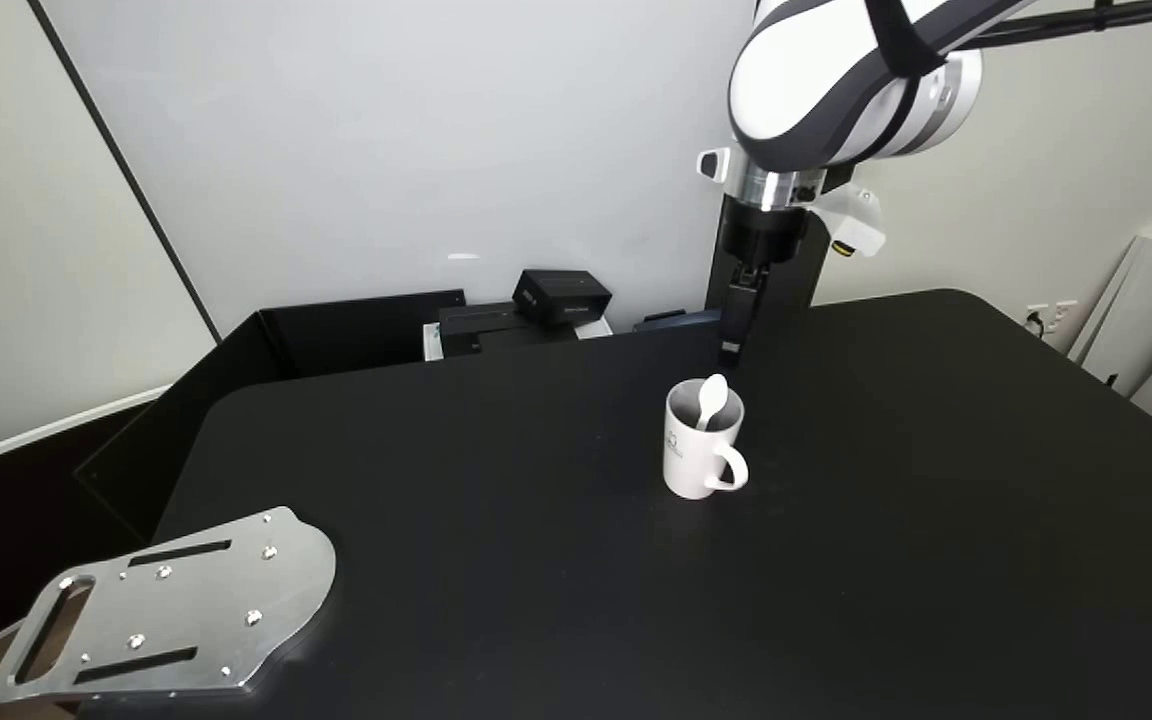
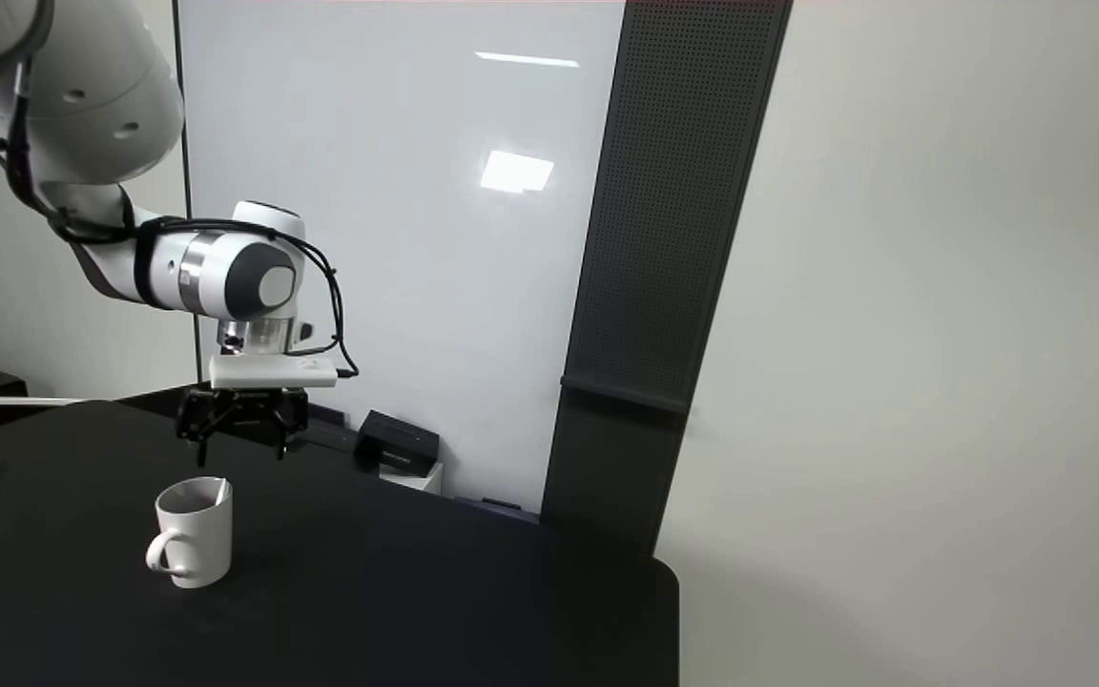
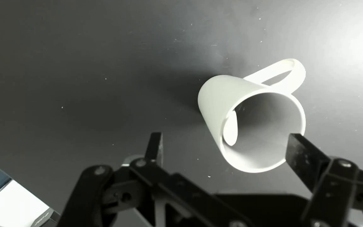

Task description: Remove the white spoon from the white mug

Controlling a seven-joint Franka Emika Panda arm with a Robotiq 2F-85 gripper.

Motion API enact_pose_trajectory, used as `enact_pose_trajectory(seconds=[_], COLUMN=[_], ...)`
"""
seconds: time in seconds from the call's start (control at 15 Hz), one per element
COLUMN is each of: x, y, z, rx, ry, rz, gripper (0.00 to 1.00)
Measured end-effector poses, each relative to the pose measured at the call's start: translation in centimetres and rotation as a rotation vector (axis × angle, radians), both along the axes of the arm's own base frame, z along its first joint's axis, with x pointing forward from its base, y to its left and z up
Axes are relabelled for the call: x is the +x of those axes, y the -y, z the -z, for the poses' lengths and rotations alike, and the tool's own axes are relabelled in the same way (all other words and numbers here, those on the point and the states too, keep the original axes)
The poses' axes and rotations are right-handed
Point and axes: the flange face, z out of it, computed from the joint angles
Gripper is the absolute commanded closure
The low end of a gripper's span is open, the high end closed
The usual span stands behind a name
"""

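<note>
The white mug (image 1: pixel 686 458) stands upright on the black table, and it also shows in an exterior view (image 2: pixel 209 542) and in the wrist view (image 3: pixel 221 94). The white spoon (image 1: pixel 712 398) leans inside the mug with its bowl up at the rim; it also shows in an exterior view (image 2: pixel 221 490) and in the wrist view (image 3: pixel 231 129). The lower handle is hidden in the mug. My gripper (image 2: pixel 241 459) is open and empty, pointing down, above and behind the mug. In the wrist view the fingers (image 3: pixel 226 135) stand wide apart, the right one overlapping the mug's rim in the picture.
A silver metal plate (image 1: pixel 196 600) lies at a corner of the black table (image 1: pixel 496 600). Black boxes (image 1: pixel 563 297) stand beyond the table's far edge, by the white wall. A dark perforated column (image 2: pixel 664 219) rises beside them.
</note>
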Motion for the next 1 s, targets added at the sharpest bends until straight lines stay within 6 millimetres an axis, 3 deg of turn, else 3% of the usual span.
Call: enact_pose_trajectory(seconds=[1.0], x=[0.4], y=[-0.7], z=[1.5], rx=[-0.01], ry=[-0.004], rz=[0.023], gripper=[0.0])
